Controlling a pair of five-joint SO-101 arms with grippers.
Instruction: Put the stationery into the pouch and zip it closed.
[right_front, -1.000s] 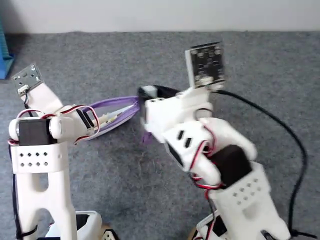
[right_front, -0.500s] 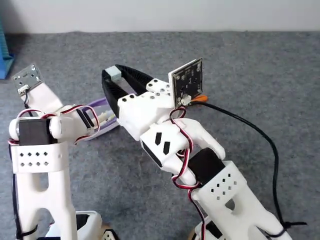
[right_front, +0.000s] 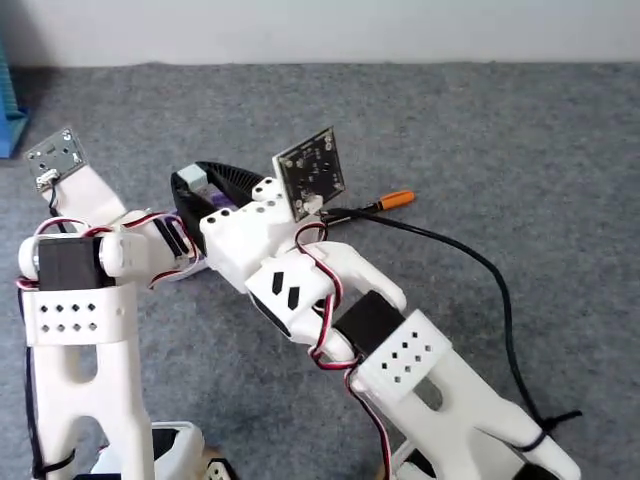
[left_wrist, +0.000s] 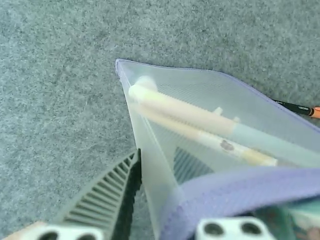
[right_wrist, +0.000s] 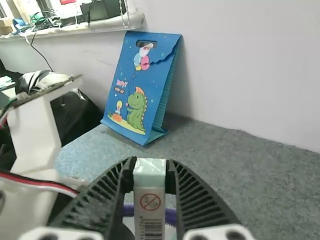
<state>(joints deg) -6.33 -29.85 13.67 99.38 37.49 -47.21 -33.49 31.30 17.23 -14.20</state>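
Note:
The pouch (left_wrist: 210, 115) is translucent with a purple zip edge (left_wrist: 250, 182), and two pale pens (left_wrist: 200, 117) lie inside it. My left gripper (left_wrist: 160, 200) is shut on the pouch's edge near its mouth. My right gripper (right_front: 195, 182) hangs above the pouch, right next to the left gripper, and is shut on a small pale green and white block with a barcode, an eraser (right_wrist: 149, 187). The right arm hides most of the pouch in the high view. An orange pen (right_front: 396, 199) lies on the carpet to the right of the right arm.
Grey carpet (right_front: 520, 140) covers the table. A blue gift bag (right_wrist: 142, 85) leans against the white wall at the far left. The right arm's black cable (right_front: 480, 270) runs across the carpet on the right. My left arm's base (right_front: 75, 330) stands at the near left.
My right arm has swung left with the eraser, from the pouch's right end to above the pouch beside the left gripper. The orange pen has come into sight. The left arm has kept still.

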